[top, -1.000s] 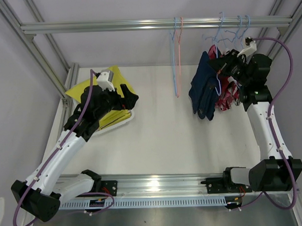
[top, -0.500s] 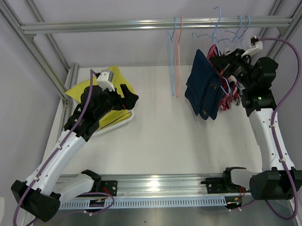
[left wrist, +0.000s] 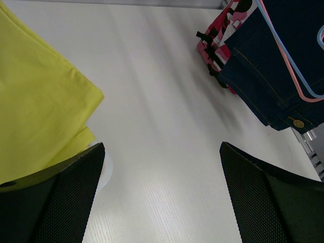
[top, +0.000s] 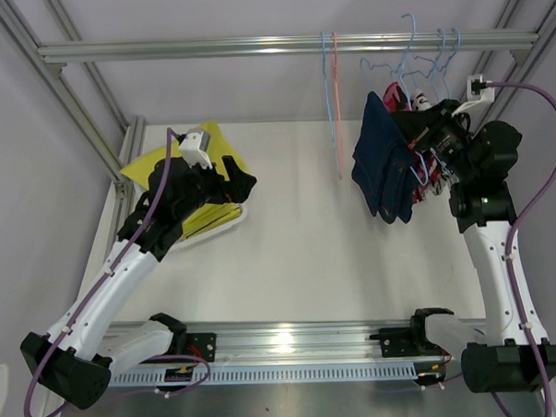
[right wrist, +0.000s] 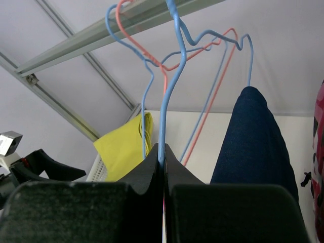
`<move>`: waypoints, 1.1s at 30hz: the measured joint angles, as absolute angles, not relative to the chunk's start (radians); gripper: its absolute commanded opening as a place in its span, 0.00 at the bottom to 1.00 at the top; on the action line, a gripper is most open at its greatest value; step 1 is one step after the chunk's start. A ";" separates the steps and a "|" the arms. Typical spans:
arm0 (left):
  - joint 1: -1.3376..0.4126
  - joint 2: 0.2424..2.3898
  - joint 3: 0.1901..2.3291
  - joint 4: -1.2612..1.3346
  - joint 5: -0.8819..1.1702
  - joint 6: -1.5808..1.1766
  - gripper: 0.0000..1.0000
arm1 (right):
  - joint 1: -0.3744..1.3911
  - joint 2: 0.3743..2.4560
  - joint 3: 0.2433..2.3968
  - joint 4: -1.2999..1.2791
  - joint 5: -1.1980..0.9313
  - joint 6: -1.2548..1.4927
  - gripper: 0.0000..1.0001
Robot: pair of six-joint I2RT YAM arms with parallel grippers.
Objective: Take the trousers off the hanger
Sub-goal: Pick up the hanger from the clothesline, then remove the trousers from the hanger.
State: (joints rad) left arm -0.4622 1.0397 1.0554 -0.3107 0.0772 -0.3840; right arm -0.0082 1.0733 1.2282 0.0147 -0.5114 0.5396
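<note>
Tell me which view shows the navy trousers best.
Top external: the navy trousers hang in full beside the right hand, which is shut on a blue hanger. Left wrist crops them at the frame's corner; right wrist shows only one draped side.

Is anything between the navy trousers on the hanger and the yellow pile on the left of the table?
An empty blue hanger and an empty pink hanger hang from the rail between the navy trousers and the yellow pile. The table beneath them looks bare, so a low route seems open.
</note>
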 measured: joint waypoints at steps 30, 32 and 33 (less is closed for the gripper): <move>-1.183 0.972 0.937 -0.117 -0.244 -0.121 0.99 | 0.397 0.647 0.805 -0.192 0.096 0.482 0.00; -1.242 0.997 0.913 -0.060 -0.315 -0.102 0.99 | 0.425 0.664 0.805 -0.199 0.155 0.490 0.00; -1.270 1.015 0.900 -0.029 -0.352 -0.092 0.99 | 0.440 0.675 0.805 -0.200 0.182 0.496 0.00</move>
State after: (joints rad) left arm -1.2697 1.0149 0.9005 -0.0292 -0.3519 -0.0917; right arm 0.4404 0.6750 0.8055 -0.2001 0.1818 0.4957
